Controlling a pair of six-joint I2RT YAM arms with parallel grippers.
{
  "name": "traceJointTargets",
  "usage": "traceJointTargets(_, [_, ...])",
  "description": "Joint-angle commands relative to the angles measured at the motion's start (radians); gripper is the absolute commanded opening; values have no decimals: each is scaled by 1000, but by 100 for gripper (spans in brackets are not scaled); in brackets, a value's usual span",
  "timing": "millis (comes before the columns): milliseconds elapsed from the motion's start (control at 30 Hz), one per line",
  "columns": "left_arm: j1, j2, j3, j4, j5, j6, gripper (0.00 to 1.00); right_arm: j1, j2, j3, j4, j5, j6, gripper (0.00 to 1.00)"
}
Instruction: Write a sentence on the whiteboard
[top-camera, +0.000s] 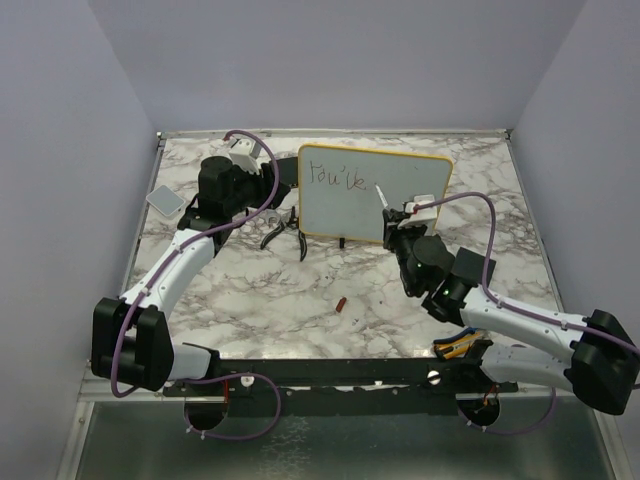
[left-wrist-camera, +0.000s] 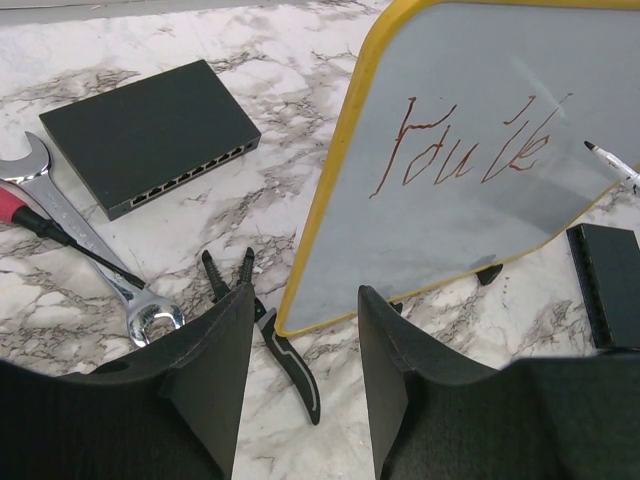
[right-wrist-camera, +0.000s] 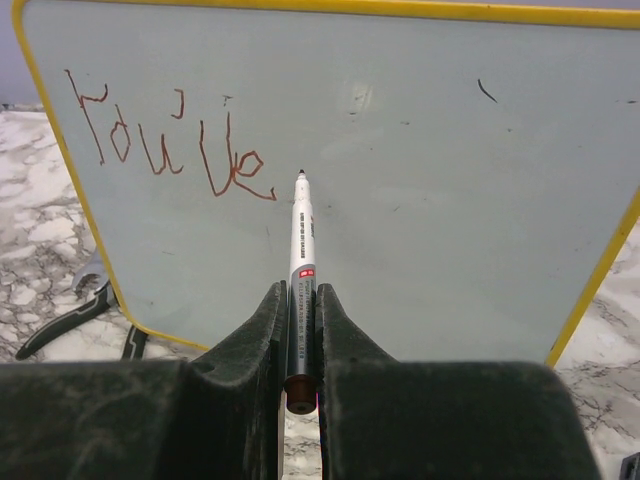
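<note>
Just beyond the right gripper (right-wrist-camera: 302, 295), clamped on a marker (right-wrist-camera: 301, 240), stands the whiteboard (right-wrist-camera: 450, 200), probably light and tippy, best steadied by its frame (left-wrist-camera: 326, 180) near the left gripper (left-wrist-camera: 305, 300), which gapes empty.

The top camera looks down from high behind at the whole bench (top-camera: 300, 290). The left wrist camera looks low past its claw (left-wrist-camera: 303, 310) at the whiteboard (left-wrist-camera: 470, 180) from the side. The right wrist camera faces the board closely. All three share it.
</note>
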Motion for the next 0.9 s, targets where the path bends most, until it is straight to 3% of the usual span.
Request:
traceJointTargets(0, [7, -34, -17, 13, -20, 13, 47, 0, -31, -26, 13, 48, -15, 1])
traceJointTargets(867, [8, -36, -17, 13, -17, 12, 47, -51, 26, -5, 88, 8, -74, 1])
